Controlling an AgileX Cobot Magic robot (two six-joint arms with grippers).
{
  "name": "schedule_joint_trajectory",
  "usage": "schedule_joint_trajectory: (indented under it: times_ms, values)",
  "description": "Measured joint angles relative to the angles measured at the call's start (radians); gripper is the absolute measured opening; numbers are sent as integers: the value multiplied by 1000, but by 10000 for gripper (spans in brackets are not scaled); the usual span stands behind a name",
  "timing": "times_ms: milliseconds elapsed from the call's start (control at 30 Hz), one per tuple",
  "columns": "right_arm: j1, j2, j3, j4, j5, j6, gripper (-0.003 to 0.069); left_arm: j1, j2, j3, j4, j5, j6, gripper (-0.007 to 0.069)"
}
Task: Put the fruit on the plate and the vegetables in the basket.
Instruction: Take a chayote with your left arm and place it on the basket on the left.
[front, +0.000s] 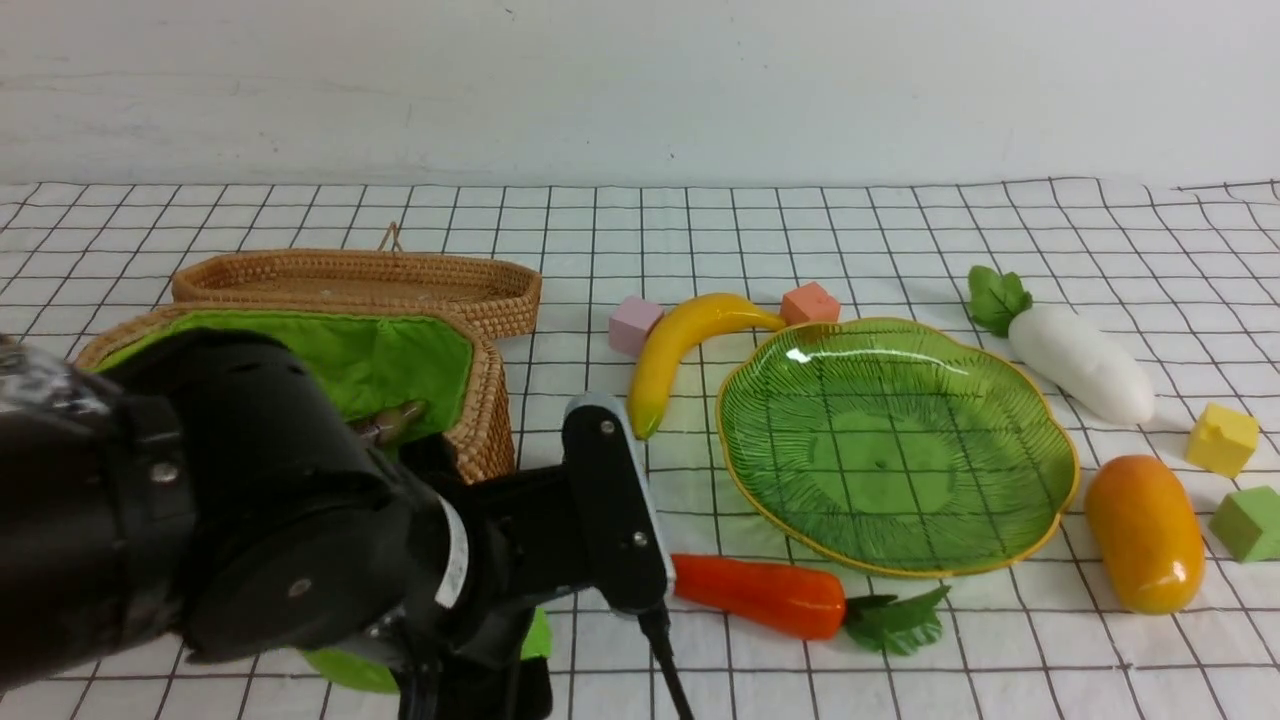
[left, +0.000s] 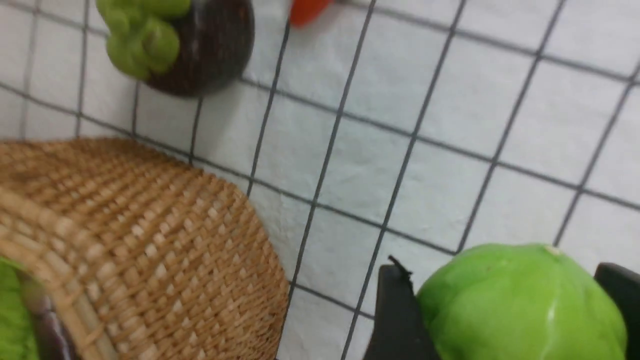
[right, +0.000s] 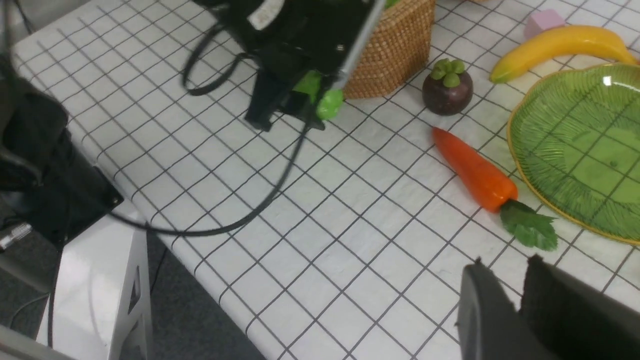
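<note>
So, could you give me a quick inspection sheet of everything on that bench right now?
Surface: white grid-lined tablecloth.
Job's things: plate empty; banana, mango, mangosteen, carrot, radish lie on the cloth; gourd held beside the basket.
Clutter: pink cube, orange cube, yellow cube, green cube; woven lid behind the basket.
Grippers: left gripper shut on the gourd; right gripper partly open, empty.
Cables: black cable trails across the cloth.
Surroundings: white wall behind; white stand at the cloth's edge.

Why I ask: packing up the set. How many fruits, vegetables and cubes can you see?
Fruits: 3 (banana, mangosteen, mango)
Vegetables: 4 (carrot, radish, gourd, eggplant in basket)
Cubes: 4 (pink cube, orange cube, yellow cube, green cube)
Total: 11
</note>
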Motion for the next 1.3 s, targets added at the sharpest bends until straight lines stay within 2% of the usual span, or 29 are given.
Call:
schedule_joint_trajectory:
  times_ms: [67,267,367,400,467,533,567,600,667,833,1167,1233,1300]
  values:
    - [0,0,0,-22,-27,16,141,-36,-55,-20,18,15,0,444]
    - [0,0,0,-31,-54,18,144,-40,-82,-74,116,46,-51,444]
    - [0,0,0,-32,-57,26,144,-19,-82,-82,296,57,-72,444]
    - [0,0,0,-32,-57,26,144,-15,-82,-82,307,56,-72,444]
    - [0,0,0,-32,-58,29,144,72,-70,-95,420,41,-72,444]
    - [0,0,0,-32,-60,29,144,166,-50,-106,458,17,-67,444]
    - [0,0,0,-32,-60,29,144,212,-36,-109,468,-2,-55,444]
    - [0,0,0,-32,-60,29,144,212,-36,-110,468,-7,-55,444]
    - [0,0,0,-32,-60,29,144,316,16,-111,475,-71,-36,444]
    - [0,0,0,-49,-75,29,144,407,109,-111,475,-125,-60,444]
    - [0,0,0,-69,-98,29,147,419,146,-111,486,-141,-73,446]
    - [0,0,0,-69,-98,29,149,419,146,-111,486,-139,-73,459]
    - [0,0,0,-69,-98,29,151,419,146,-111,488,-133,-73,504]
